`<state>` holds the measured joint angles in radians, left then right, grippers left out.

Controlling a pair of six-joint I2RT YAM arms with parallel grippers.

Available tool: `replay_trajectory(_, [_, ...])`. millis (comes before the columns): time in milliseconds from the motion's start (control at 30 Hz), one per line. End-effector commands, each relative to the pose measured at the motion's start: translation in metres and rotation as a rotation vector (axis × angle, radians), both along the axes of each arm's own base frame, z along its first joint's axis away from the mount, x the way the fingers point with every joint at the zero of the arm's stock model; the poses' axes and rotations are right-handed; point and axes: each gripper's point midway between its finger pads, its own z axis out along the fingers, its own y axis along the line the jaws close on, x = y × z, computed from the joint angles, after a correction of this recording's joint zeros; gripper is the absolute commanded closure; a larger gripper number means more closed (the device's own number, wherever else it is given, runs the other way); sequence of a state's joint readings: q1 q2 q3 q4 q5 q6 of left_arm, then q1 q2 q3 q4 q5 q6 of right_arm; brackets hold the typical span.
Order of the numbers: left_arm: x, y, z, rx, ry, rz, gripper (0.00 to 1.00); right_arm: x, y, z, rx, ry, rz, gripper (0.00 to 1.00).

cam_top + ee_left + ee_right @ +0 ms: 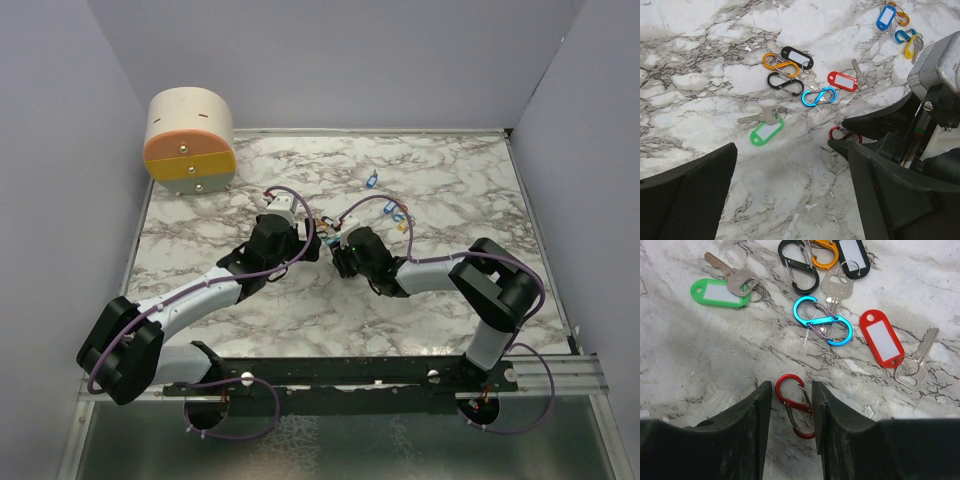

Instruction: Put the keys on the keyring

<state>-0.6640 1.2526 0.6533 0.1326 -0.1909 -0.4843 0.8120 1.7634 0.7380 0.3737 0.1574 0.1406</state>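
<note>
A red keyring (795,407), an S-shaped clip, lies flat on the marble between the fingers of my right gripper (791,390). The right finger touches it and a thin gap shows at the left finger. Beyond it lie keys with a green tag (720,292), a red tag (882,337) and a black tag (852,255), among blue (822,320), black (799,267) and orange (824,252) clips. My left gripper (782,146) hovers wide open over bare marble, just short of the green-tagged key (767,132). The red keyring (844,134) shows beside its right finger.
More keys with a blue tag (886,17) and a yellow tag (910,46) lie farther right. A round beige and orange container (190,140) stands at the back left corner. Walls close in the marble table (450,180) on three sides.
</note>
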Motion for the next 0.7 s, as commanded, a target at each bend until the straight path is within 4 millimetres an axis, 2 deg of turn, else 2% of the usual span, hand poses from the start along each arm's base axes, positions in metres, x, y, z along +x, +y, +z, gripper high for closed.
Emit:
replay_trajectory(0, [-0.001,-0.001,0.007,-0.029,-0.013,-0.008,0.07,-0.017,-0.034,-0.04,-0.145,0.111,-0.076,0.64])
replay_trajectory(300, [-0.001,-0.001,0.006,-0.031,-0.012,-0.01,0.07,-0.006,-0.033,-0.028,-0.115,0.124,-0.193,0.65])
replay_trajectory(500, [-0.001,0.0,0.006,-0.032,-0.013,-0.008,0.07,0.004,-0.035,-0.017,-0.12,0.092,-0.234,0.57])
replay_trajectory(667, [-0.002,0.0,0.007,-0.03,-0.013,-0.01,0.07,0.0,-0.038,-0.007,-0.102,0.067,-0.218,0.5])
